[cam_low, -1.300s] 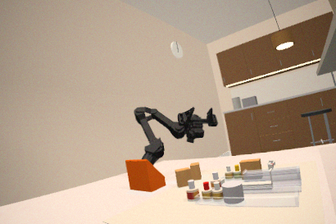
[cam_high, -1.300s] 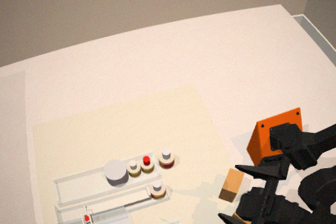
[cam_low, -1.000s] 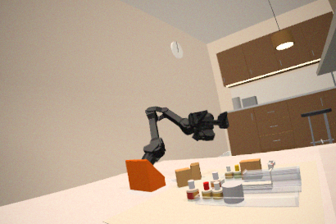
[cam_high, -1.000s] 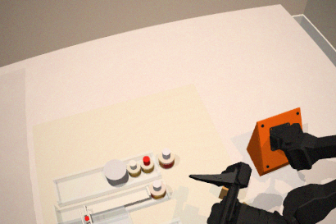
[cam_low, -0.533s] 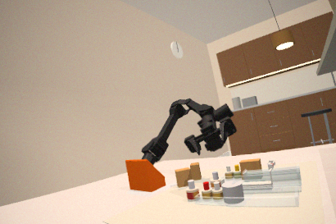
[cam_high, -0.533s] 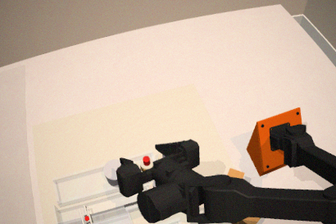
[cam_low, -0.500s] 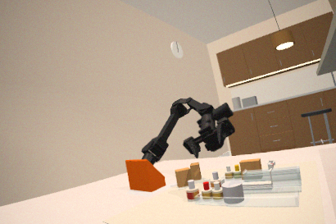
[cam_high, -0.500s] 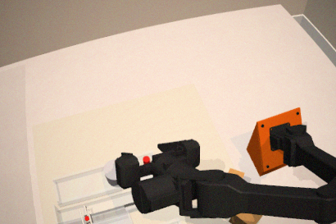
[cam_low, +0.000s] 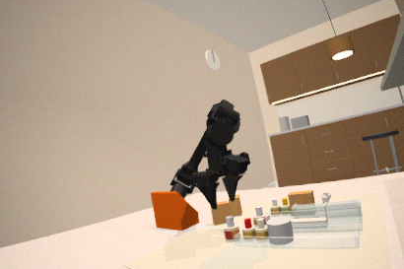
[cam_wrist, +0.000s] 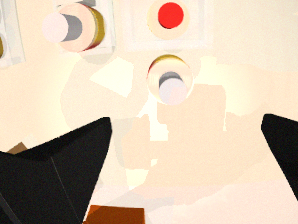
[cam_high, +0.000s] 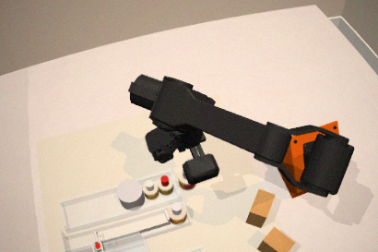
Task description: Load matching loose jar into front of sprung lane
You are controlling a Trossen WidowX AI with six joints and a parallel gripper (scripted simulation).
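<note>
My gripper (cam_high: 182,158) (cam_low: 223,197) (cam_wrist: 189,123) is open and empty. It hangs above the mat, just short of a row of three jars. The nearest is a white-capped jar with a red body (cam_high: 184,180) (cam_low: 230,230) (cam_wrist: 172,87). Behind it stand a red-capped jar (cam_high: 164,183) (cam_low: 247,229) (cam_wrist: 170,15) and a white-capped cream jar (cam_high: 149,189) (cam_low: 261,229). Another white-capped jar (cam_high: 177,212) (cam_low: 258,212) (cam_wrist: 76,27) stands at the front end of a clear lane (cam_high: 124,223). A pusher part with a red mark (cam_high: 98,246) shows at the bottom edge.
A big grey cylinder (cam_high: 129,192) (cam_low: 280,232) stands by the jar row in a second clear tray (cam_high: 83,208). The orange arm base (cam_high: 329,129) (cam_low: 172,209) is at the right.
</note>
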